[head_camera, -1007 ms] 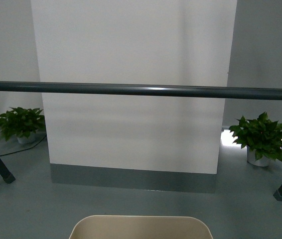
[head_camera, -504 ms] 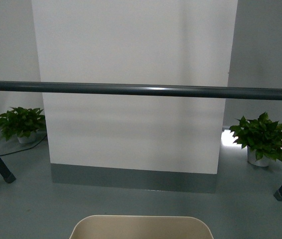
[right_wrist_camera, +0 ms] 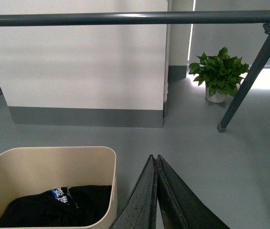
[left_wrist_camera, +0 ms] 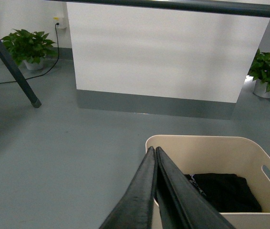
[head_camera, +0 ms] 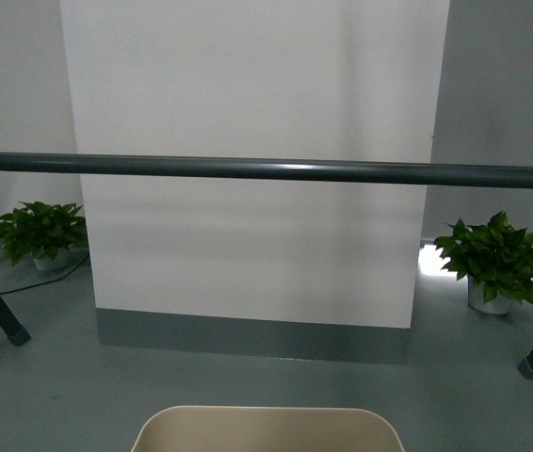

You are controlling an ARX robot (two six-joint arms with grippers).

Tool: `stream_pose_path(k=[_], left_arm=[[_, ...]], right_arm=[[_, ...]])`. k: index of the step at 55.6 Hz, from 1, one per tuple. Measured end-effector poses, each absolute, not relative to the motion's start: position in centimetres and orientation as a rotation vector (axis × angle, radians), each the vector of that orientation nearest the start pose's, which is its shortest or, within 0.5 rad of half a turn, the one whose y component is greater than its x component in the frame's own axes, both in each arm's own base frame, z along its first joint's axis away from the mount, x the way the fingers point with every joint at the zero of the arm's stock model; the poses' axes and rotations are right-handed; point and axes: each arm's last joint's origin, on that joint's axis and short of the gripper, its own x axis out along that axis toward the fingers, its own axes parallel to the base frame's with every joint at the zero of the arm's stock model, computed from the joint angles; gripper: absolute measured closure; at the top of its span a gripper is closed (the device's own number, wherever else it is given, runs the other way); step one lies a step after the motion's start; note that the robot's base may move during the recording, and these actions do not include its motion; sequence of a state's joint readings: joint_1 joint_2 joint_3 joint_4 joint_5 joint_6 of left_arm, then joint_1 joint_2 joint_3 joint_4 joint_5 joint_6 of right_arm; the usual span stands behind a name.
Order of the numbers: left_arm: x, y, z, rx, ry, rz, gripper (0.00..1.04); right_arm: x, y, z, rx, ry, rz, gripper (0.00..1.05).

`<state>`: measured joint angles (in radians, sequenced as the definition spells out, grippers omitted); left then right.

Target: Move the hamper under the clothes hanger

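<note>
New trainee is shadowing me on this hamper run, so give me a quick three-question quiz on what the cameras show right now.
1. True or false: the hamper is empty.
2. Multiple choice: how do the left gripper and right gripper stand? A) both shut, holding nothing B) both open C) left shut on the hamper rim
3. Short answer: in the front view, what stands on the floor on either side of the white wall panel, behind the clothes hanger?

Key
1. False: a black garment lies inside.
2. A
3. Potted plants, one left and one right.
</note>
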<state>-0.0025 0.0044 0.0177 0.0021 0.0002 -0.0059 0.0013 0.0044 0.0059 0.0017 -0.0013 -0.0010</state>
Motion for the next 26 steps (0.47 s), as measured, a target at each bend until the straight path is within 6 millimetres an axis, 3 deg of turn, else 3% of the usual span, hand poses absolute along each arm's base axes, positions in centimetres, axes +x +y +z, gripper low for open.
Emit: stream_pose_path(k=[26], left_arm=[[9.69, -0.02, 16.94, -0.006, -0.015, -0.003, 0.12]], right_arm=[[9.76, 0.02, 16.53, -0.001, -0.003, 0.003, 0.13]])
